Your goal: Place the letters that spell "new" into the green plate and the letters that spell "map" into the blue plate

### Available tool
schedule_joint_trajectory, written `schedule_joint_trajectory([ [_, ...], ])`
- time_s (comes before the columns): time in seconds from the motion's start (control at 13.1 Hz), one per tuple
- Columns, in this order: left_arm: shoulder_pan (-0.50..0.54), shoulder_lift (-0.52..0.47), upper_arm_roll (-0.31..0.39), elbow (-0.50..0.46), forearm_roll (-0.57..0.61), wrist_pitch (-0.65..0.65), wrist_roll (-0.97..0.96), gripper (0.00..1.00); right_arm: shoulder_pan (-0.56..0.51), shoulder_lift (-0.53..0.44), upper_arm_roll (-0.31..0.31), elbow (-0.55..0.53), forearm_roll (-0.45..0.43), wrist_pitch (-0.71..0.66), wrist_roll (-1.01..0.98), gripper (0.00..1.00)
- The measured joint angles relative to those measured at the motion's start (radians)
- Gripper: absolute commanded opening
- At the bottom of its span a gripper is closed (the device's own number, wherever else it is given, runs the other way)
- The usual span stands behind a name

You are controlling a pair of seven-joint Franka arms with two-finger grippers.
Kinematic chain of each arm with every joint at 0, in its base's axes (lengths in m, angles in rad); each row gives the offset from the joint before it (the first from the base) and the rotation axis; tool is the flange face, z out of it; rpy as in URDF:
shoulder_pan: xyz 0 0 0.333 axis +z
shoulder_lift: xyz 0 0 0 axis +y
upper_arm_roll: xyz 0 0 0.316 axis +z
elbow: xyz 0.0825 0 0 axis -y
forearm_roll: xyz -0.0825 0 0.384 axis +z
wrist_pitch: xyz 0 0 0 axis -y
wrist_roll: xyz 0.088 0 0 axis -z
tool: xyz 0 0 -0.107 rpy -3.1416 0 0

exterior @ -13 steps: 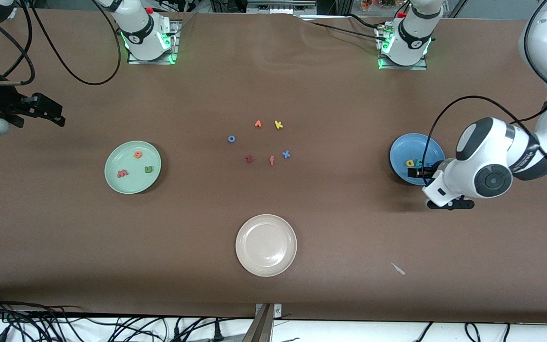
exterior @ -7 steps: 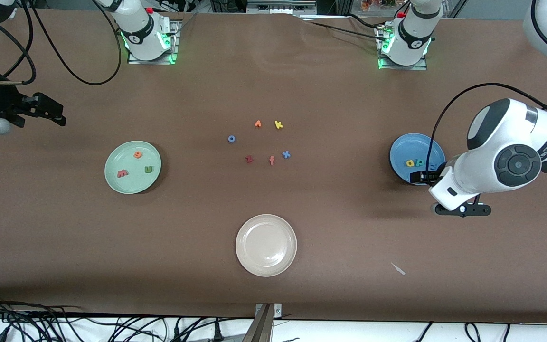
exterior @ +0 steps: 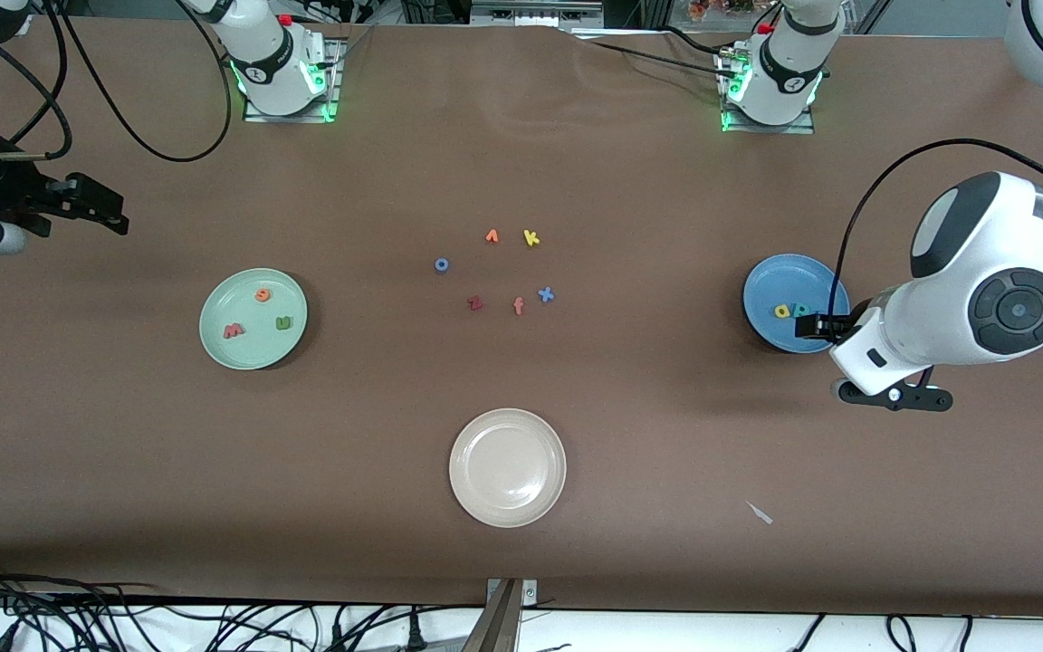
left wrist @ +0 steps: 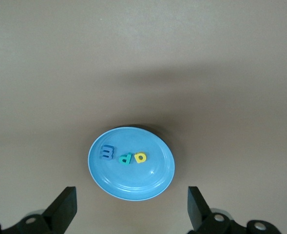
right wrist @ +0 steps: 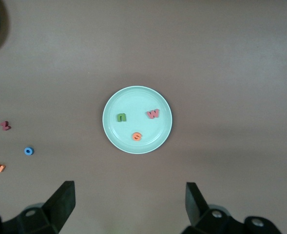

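Observation:
The green plate (exterior: 253, 349) (right wrist: 133, 100) holds the olive n (exterior: 282, 322) (right wrist: 121, 117), salmon w (exterior: 234, 330) (right wrist: 153, 114) and orange e (exterior: 263, 294) (right wrist: 137, 136). The blue plate (exterior: 779, 276) (left wrist: 133, 185) holds the yellow a (exterior: 782, 311) (left wrist: 140, 157), teal p (exterior: 799, 311) (left wrist: 125, 158) and blue m (left wrist: 106, 152). My left gripper (exterior: 813, 326) (left wrist: 132, 209) hangs open and empty over the blue plate's edge. My right gripper (exterior: 110, 217) (right wrist: 130, 202) waits open and empty, high over the right arm's end of the table.
A cream-white plate (exterior: 508, 507) lies nearer the front camera at mid-table. Loose letters sit in the middle: orange v (exterior: 492, 236), yellow k (exterior: 531, 238), blue o (exterior: 441, 264), dark red z (exterior: 475, 303), orange f (exterior: 518, 306), blue x (exterior: 546, 294). A white scrap (exterior: 760, 512) lies nearby.
My left arm has lifted and drawn back toward its own end of the table. The right arm has barely shifted.

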Motion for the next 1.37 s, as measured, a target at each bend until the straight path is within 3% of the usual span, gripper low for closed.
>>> schedule_joint_trajectory([
  [0.15, -0.052, -0.001, 0.046, 0.059, 0.0, -0.061, 0.048, 1.0, 0.0, 0.0, 0.0, 0.0, 0.0, 0.0, 0.0, 1.0],
  [0.31, -0.156, -0.004, 0.157, 0.125, -0.026, -0.111, 0.107, 1.0, 0.0, 0.0, 0.0, 0.0, 0.0, -0.001, 0.0, 1.0],
  [0.46, -0.254, -0.025, 0.308, 0.165, -0.156, -0.122, 0.152, 0.99, 0.0, 0.0, 0.0, 0.0, 0.0, -0.001, 0.0, 1.0],
  [0.69, -0.407, -0.083, 0.587, 0.181, -0.361, -0.105, 0.23, 0.99, 0.0, 0.0, 0.0, 0.0, 0.0, -0.001, 0.0, 1.0],
  [0.76, -0.436, -0.101, 0.639, 0.18, -0.418, -0.075, 0.24, 0.98, 0.0, 0.0, 0.0, 0.0, 0.0, -0.001, 0.0, 1.0],
  [1.14, -0.464, -0.17, 0.694, 0.081, -0.468, 0.069, 0.263, 0.98, 0.0, 0.0, 0.0, 0.0, 0.0, -0.001, 0.0, 1.0],
  [1.37, -0.493, -0.249, 0.735, -0.072, -0.477, 0.24, 0.275, 0.99, 0.0, 0.0, 0.0, 0.0, 0.0, -0.002, 0.0, 1.0],
])
